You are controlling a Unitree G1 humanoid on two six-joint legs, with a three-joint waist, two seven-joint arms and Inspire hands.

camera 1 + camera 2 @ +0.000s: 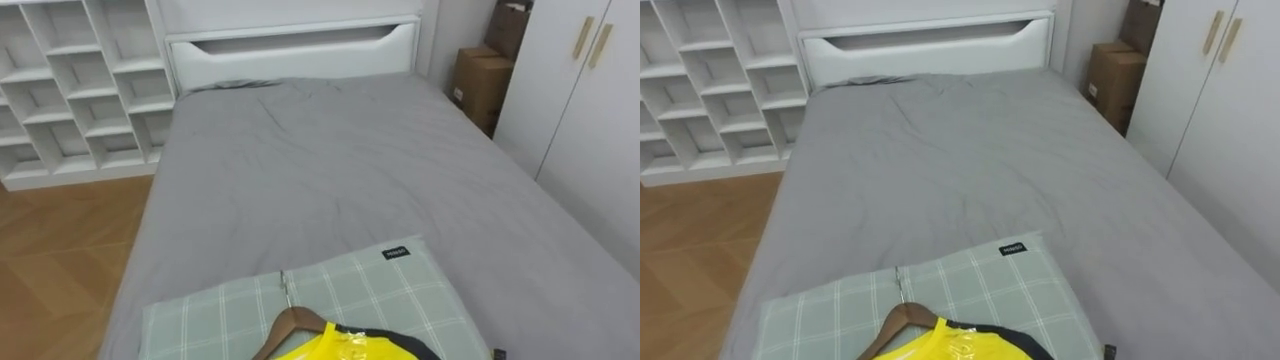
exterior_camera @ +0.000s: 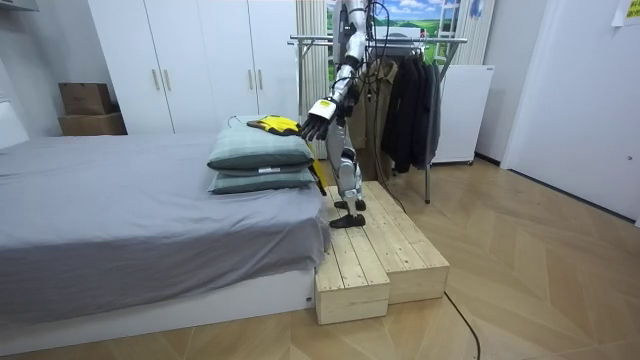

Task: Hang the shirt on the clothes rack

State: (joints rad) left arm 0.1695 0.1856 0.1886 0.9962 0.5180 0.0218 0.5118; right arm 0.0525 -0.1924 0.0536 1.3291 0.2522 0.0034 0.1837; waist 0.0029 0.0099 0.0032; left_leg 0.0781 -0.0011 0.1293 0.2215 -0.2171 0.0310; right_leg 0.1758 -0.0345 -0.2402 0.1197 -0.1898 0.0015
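At the foot end of the grey-sheeted bed (image 1: 330,170), on the near edge of the top grey-green checked pillow (image 1: 400,290), lies the yellow garment (image 1: 330,348) on its brown wooden hanger (image 1: 290,325). It's flat, hook toward the white headboard (image 1: 290,50), prob. set there for easy reach. The left hand (image 2: 315,122) hovers at that pillow edge, fingers spread, holding nothing. The robot stands on a pale wooden-plank platform (image 2: 370,260), w/ the metal clothes rack (image 2: 400,42) close behind. Platform edges leave little room to turn.
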